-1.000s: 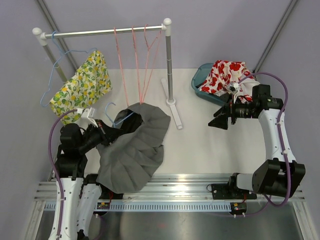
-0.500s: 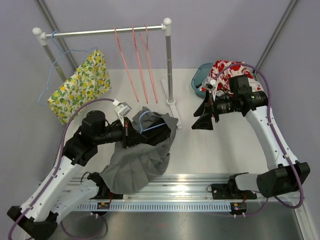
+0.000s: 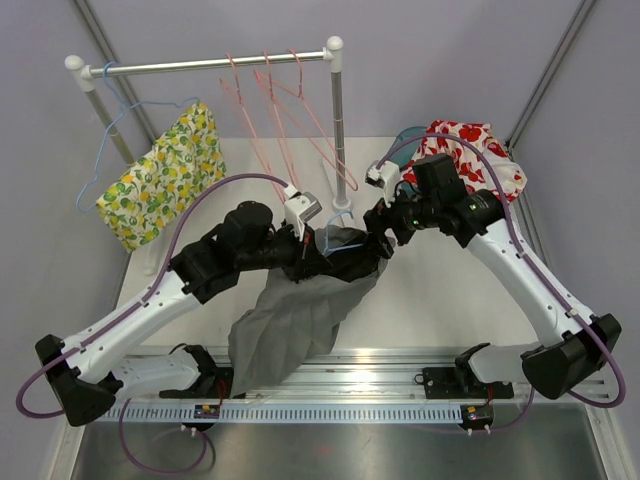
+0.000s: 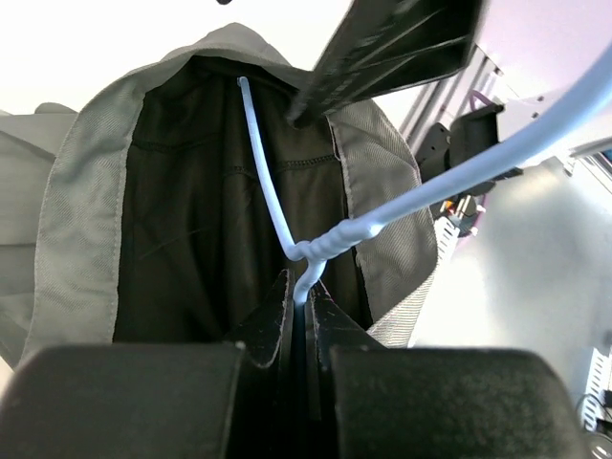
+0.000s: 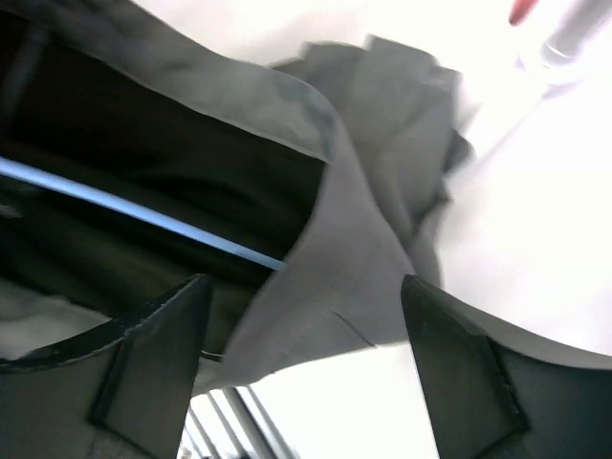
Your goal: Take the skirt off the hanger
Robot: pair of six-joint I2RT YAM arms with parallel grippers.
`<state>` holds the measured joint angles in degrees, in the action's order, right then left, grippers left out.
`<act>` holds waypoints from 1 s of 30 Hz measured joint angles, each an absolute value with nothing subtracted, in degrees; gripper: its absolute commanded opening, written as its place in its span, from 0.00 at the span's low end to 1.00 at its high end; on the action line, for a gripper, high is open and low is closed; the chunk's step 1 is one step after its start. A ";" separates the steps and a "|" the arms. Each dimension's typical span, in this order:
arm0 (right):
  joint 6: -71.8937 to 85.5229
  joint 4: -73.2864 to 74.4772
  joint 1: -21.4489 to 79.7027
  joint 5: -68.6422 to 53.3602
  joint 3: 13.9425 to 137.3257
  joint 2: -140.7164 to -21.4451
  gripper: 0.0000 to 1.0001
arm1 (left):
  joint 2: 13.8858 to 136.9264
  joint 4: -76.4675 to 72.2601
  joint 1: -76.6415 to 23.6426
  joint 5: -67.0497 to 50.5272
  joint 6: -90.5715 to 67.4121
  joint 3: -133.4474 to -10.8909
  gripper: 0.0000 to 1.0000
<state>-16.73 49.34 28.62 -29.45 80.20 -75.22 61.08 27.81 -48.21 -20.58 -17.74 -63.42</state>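
A grey skirt [image 3: 300, 310] hangs from a light blue hanger [image 3: 338, 228] above the table. My left gripper [image 3: 308, 250] is shut on the hanger's neck [image 4: 304, 277], with the skirt's dark inside and waistband [image 4: 81, 191] below it. My right gripper [image 3: 378, 238] is open at the skirt's right waistband edge. In the right wrist view the grey waistband [image 5: 354, 277] lies between its spread fingers [image 5: 153, 354], with the blue hanger wire [image 5: 143, 215] behind. The right fingers do not press the cloth.
A clothes rail [image 3: 215, 65] at the back holds a lemon-print garment [image 3: 165, 170] on a blue hanger and swinging pink hangers [image 3: 285, 110]. Its post base [image 3: 345, 205] is just behind the grippers. A teal bin with red-flowered cloth [image 3: 470, 150] is at the right.
My left arm carried the hanger and skirt rightward and up toward the table's middle. My right arm swung left from the bin to the skirt's waistband. The pink hangers swing.
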 measured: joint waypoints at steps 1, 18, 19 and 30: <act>-16.71 49.25 28.86 -27.33 79.99 -75.31 0.79 | 61.23 27.73 -48.31 -20.29 -17.69 -63.42 0.00; -16.05 42.76 17.87 -19.49 80.68 -79.59 0.00 | 51.99 26.35 -48.73 -15.97 -10.11 -59.86 0.00; -16.12 42.48 15.53 -19.92 80.62 -79.68 0.00 | 50.81 26.20 -48.75 -15.88 -9.56 -59.42 0.00; -18.74 39.42 8.80 -28.75 74.54 -79.24 0.00 | 45.69 25.47 -48.86 -15.44 -7.77 -58.43 0.00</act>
